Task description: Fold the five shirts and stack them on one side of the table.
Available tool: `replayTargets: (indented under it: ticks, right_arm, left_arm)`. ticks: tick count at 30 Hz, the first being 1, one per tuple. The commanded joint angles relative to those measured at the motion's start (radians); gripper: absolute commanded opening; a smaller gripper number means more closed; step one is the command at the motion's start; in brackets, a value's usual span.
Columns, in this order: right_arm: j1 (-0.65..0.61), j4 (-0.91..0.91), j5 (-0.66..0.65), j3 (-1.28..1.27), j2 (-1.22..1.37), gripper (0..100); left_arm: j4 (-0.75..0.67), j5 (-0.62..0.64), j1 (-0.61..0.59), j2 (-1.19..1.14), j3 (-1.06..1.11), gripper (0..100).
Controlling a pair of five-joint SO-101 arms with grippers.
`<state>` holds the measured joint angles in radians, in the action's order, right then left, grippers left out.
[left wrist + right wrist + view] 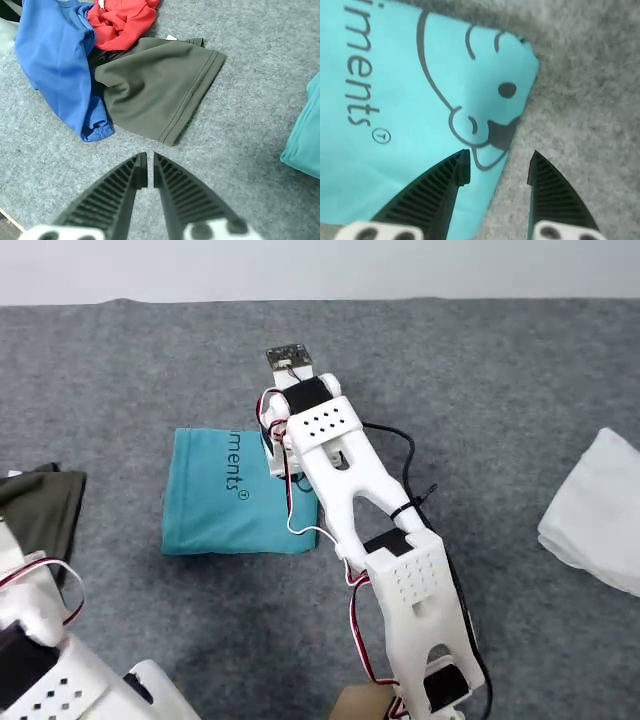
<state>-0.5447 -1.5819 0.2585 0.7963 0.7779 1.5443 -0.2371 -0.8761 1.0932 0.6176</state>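
A folded teal shirt [235, 495] with dark print lies left of the table's middle. My right arm [340, 470] stretches from the front edge to that shirt's right side. In the right wrist view, my right gripper [498, 167] is open just above the teal shirt [410, 100], one finger over the cloth and the other over the felt beside its edge. My left gripper [148, 172] is shut and holds nothing, hovering over bare felt short of an olive shirt [155, 90]. A blue shirt [55, 60] and a red shirt [122, 22] lie crumpled against it.
A white shirt [600, 510] lies loosely at the right edge. The olive shirt [40, 505] shows at the left edge, behind my left arm [40, 660]. Grey felt [480, 410] covers the table. The teal shirt's edge [307, 145] shows in the left wrist view.
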Motion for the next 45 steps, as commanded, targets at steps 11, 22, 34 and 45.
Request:
replayTargets:
  ticks: [11, 22, 34, 45]
  right_arm:
    - [0.008, 0.045, -0.064, 0.009, -0.018, 27.9]
    - [0.002, 0.09, -0.064, 0.011, 0.062, 27.7]
    - [-0.03, 0.107, -0.071, 0.011, 0.137, 21.2]
    - [-0.002, 0.065, -0.224, 0.055, 0.136, 1.0]
  left_arm:
    - [0.009, -0.006, 0.005, 0.009, 0.019, 3]
    - [0.009, -0.006, 0.002, 0.009, 0.022, 3]
    - [0.008, -0.006, 0.002, 0.009, 0.027, 3]
    - [0.009, -0.006, 0.002, 0.009, 0.027, 3]
